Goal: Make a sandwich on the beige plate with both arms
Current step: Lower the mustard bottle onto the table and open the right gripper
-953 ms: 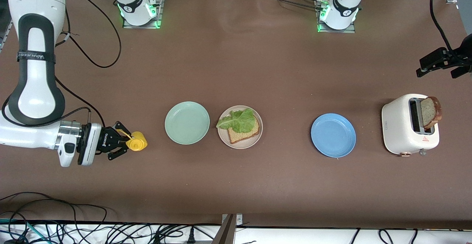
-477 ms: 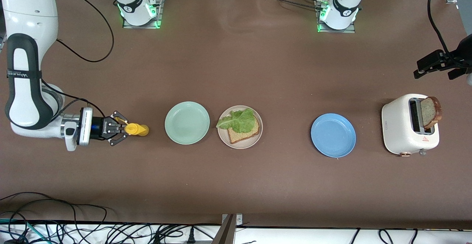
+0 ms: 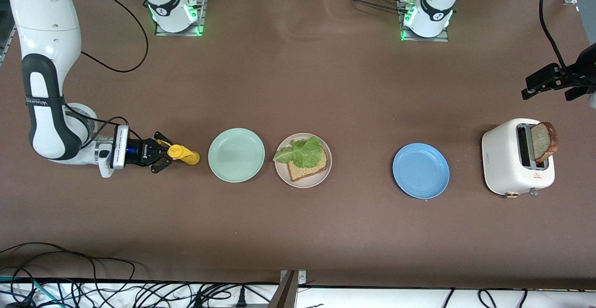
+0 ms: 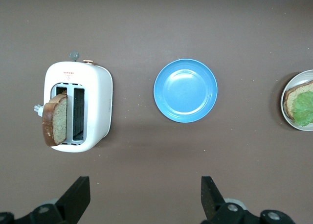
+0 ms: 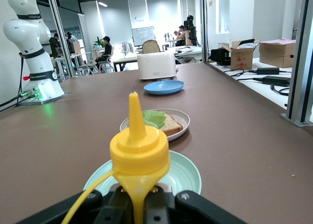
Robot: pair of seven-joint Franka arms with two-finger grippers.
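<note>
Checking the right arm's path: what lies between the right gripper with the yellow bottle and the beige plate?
The front view shows the mint-green plate between the right gripper, shut on the yellow squeeze bottle, and the beige plate.

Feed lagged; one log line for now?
right gripper: shut on yellow squeeze bottle | left gripper: open, above white toaster | beige plate: toast, lettuce

Mid-frame row on tabletop (image 3: 298, 89): bottle (image 3: 184, 154) frame-left in right hand (image 3: 164, 151), then plate (image 3: 236, 155), plate (image 3: 303, 167) with toast (image 3: 311, 167) under lettuce (image 3: 300, 152), plate (image 3: 420, 170), toaster (image 3: 517, 157) frame-right holding slice (image 3: 543, 140).
</note>
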